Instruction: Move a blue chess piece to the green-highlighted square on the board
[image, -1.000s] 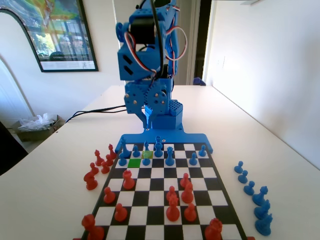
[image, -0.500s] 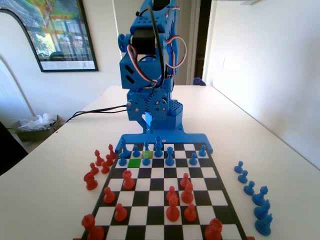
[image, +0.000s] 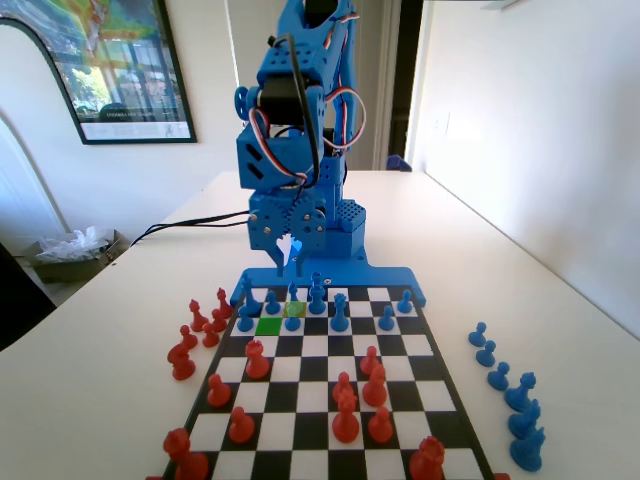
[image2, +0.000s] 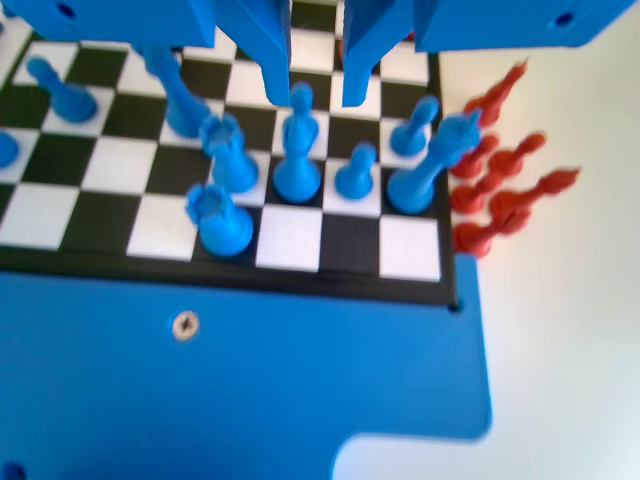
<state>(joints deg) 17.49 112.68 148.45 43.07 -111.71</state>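
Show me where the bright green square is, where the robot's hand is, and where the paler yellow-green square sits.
Green-highlighted square (image: 268, 325), fixed view: the middle of the bare cell.
Hand (image: 291, 262), fixed view: midway between the two fingertips, above the board's far rows.
Yellow-green square (image: 297, 309), fixed view: the visible part of the cell beside a blue piece.

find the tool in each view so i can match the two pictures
Fixed view: the tool hangs at upper centre, above the far end of the board, jaws apart with nothing between them.
Wrist view: the tool comes down from the top edge at centre, jaws apart over the blue pieces.
Shared landmark: the red pieces off the board, left in the fixed view, right in the wrist view.
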